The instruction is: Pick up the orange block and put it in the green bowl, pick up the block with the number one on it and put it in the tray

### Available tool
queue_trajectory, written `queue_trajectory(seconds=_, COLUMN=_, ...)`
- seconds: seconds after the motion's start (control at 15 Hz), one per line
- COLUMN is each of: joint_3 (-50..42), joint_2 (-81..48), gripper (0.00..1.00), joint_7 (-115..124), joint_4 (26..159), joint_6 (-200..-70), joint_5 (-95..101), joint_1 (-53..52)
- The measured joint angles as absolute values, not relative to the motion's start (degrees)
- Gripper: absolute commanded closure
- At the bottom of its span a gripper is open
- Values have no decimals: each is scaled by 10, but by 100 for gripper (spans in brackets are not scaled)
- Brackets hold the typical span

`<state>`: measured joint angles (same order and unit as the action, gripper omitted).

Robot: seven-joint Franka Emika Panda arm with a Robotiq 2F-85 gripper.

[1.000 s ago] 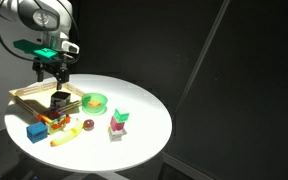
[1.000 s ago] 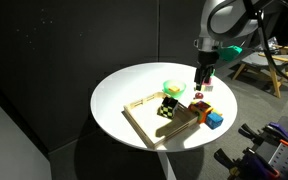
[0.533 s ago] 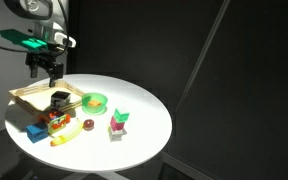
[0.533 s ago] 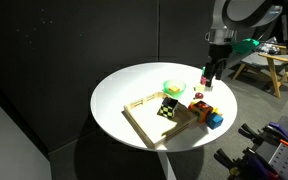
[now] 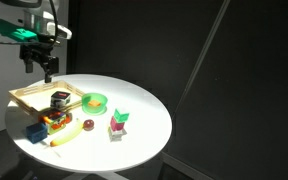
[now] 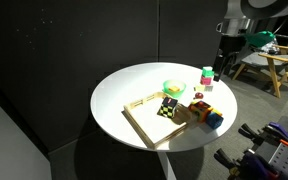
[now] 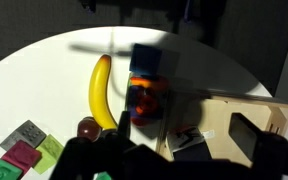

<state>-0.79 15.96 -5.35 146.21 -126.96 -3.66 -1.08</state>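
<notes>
Pincer hangs high over the round white desk, on the tray side, jaws apart and nothing held. Block with the number one sits inside the tray, at the end nearest the green bowl. The bowl stands just beside the tray; it holds an orange-yellow piece.

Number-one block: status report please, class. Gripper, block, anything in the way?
Gripper open, empty, high up. Block with the number one sits inside the tray. Nothing on top of it.
</notes>
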Motion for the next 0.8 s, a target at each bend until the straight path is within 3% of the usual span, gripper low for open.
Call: queue_trajectory(seconds=0.8, joint_3=-17, joint_2=201, gripper=0, joint_7=-32, joint_4=1489, joint_6=-1260, joint_5=-39, joint_1=4)
